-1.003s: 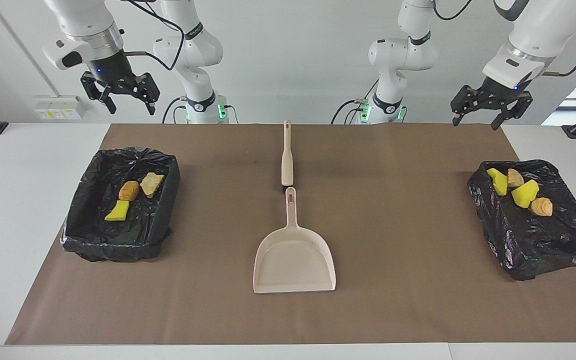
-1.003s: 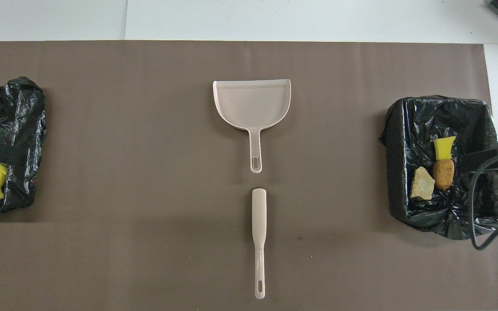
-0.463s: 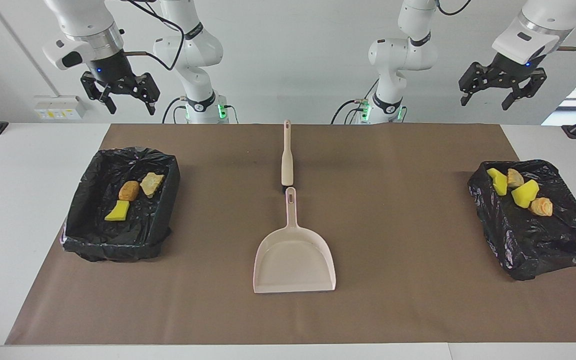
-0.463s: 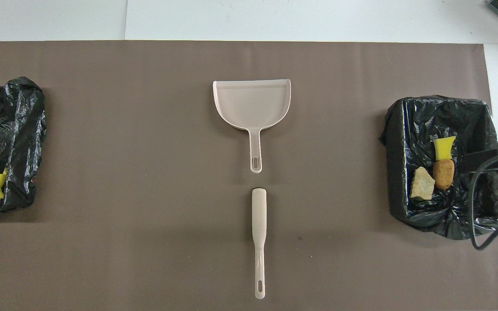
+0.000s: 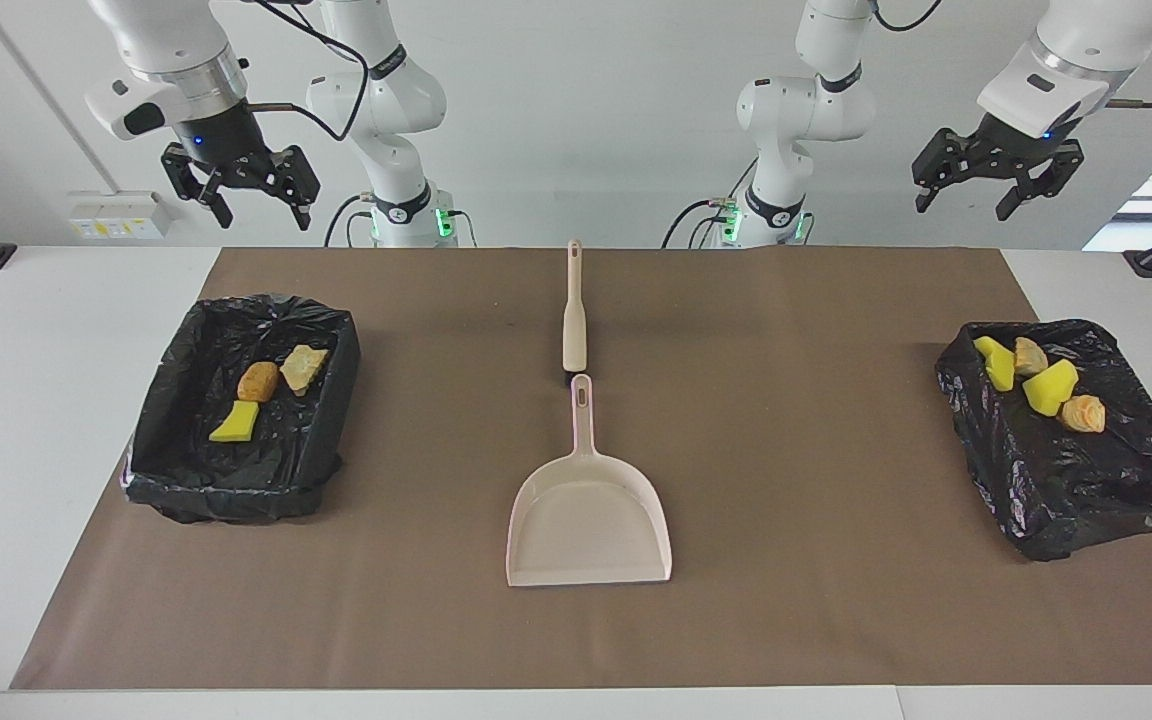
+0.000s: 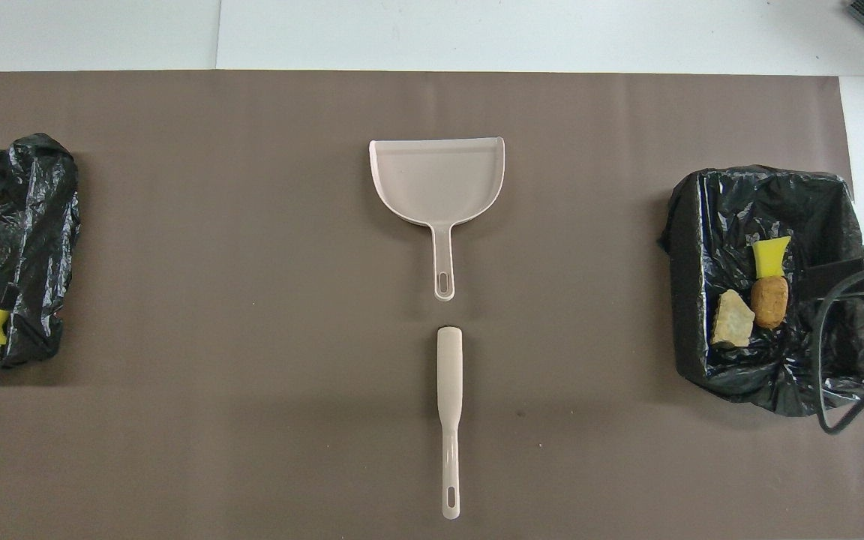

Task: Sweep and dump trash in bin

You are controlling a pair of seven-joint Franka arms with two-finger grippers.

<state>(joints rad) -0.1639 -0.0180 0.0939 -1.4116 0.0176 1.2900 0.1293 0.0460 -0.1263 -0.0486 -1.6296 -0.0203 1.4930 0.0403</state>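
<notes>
Lengthwise, brush (image 5: 574, 322) handle faces robots.

Bright, even light from above leaves soft shadows on the brown mat (image 5: 786, 450), glare at the facing view's right edge, both views sharp.

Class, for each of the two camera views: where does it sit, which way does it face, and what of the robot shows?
Facing view: high across the table, facing the robots; both arms, left end effector, right end effector.
Overhead view: above the robots' end, looking steeply down; only end-effector tips at the edges.
Shared: dustpan, brush, both bins.
</notes>
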